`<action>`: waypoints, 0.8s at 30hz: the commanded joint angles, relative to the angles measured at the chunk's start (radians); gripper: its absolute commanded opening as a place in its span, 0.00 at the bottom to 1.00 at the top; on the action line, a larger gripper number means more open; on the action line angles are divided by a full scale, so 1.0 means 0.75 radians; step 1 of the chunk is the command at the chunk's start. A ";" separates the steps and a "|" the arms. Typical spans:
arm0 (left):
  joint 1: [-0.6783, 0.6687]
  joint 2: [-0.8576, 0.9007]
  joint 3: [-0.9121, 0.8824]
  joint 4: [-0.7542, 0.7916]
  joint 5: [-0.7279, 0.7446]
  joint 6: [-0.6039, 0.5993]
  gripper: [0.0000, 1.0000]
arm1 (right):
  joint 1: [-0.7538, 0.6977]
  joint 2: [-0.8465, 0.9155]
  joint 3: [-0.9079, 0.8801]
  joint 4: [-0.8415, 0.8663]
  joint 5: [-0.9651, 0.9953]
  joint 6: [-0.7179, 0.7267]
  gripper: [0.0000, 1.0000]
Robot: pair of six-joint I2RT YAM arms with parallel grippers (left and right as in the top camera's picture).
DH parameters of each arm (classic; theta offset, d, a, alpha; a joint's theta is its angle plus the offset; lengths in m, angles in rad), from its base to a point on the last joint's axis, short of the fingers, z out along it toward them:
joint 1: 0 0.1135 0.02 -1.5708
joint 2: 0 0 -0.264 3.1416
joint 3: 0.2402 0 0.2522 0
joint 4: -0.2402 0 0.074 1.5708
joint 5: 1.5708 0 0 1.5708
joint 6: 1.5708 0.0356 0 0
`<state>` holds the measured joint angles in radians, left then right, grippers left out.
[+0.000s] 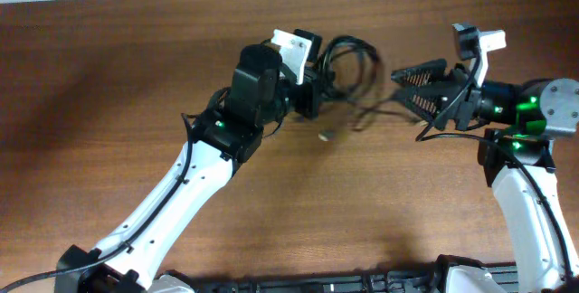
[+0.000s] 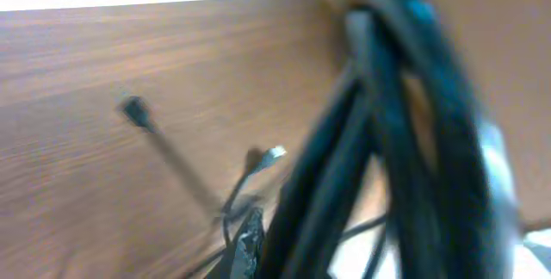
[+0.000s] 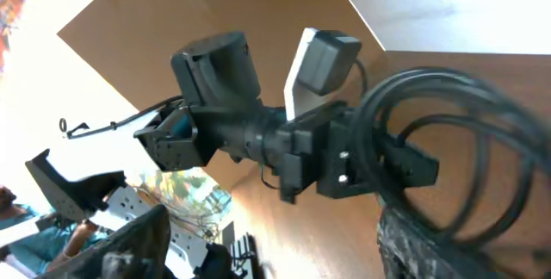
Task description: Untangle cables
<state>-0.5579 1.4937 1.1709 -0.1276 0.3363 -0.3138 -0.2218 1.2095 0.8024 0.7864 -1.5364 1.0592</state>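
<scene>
Left tool (image 1: pixel 321 80) clenched on the coiled cables (image 1: pixel 348 53). Right tool (image 1: pixel 399 88) released, jaws spread beside the coil. Step: separating. The next move likely calls for the right tool to pinch one strand.

Both arms reach inward, grippers facing each other.
Left gripper (image 1: pixel 324 80) has its jaws pressed together (forearm angled up from the near edge); right gripper (image 1: pixel 398 87) has its jaws spread in a V, pointing at it.
</scene>
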 commanded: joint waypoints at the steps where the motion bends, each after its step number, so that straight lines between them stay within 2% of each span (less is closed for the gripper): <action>1: 0.010 -0.075 -0.006 0.017 -0.179 0.031 0.00 | 0.012 -0.025 0.028 0.004 -0.020 -0.005 0.73; 3: 0.005 -0.075 -0.006 0.018 -0.132 0.030 0.00 | 0.036 -0.025 0.028 0.005 -0.020 -0.023 0.69; 6: 0.001 -0.075 -0.005 0.079 0.056 -0.023 0.00 | 0.091 -0.019 0.027 0.004 -0.020 -0.142 0.67; 9: -0.023 -0.075 -0.005 0.150 0.131 -0.051 0.00 | 0.126 0.006 0.027 0.004 -0.020 -0.217 0.65; 12: -0.061 -0.075 -0.005 0.176 0.132 -0.076 0.00 | 0.141 0.060 0.027 0.005 -0.021 -0.286 0.64; 17: -0.112 -0.075 -0.005 0.220 0.155 -0.085 0.00 | 0.151 0.161 0.027 0.005 -0.020 -0.296 0.63; 24: -0.126 -0.075 -0.005 0.229 0.154 -0.070 0.00 | 0.235 0.178 0.027 0.052 0.039 -0.315 0.63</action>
<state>-0.6460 1.4731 1.1629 0.0303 0.4309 -0.3641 -0.0650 1.3437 0.8043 0.8173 -1.5352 0.8410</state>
